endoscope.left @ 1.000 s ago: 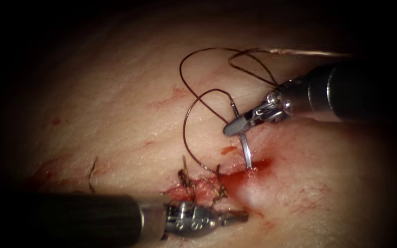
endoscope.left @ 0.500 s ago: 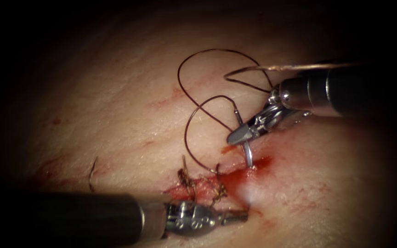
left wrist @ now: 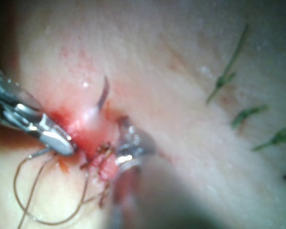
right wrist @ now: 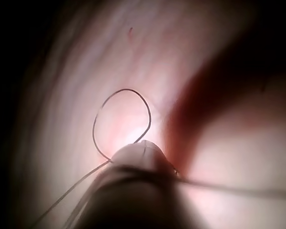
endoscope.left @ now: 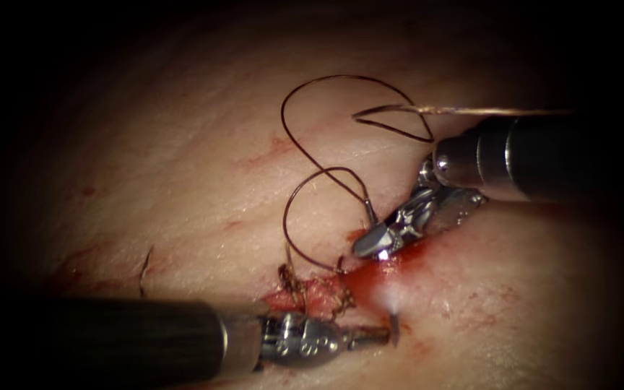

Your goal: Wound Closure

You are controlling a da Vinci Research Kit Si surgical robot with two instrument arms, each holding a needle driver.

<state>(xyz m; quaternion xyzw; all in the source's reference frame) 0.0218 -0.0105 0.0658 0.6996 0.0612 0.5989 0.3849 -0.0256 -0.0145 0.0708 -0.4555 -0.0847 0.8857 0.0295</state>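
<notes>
Still: needle (endoscope.left: 393, 323) through tissue (endoscope.left: 204, 188), unlabelled

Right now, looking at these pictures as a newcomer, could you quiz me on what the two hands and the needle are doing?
1. True or false: the needle lies loose on top of the tissue.
2. Which hand holds the needle? A: left hand. B: right hand.
3. Fill in: the needle's tip pokes out of the tissue beside the ____ hand.

Key
1. False: it passes through the tissue at the cut.
2. B, near its thread end; the left hand is shut, holding nothing.
3. left
</notes>
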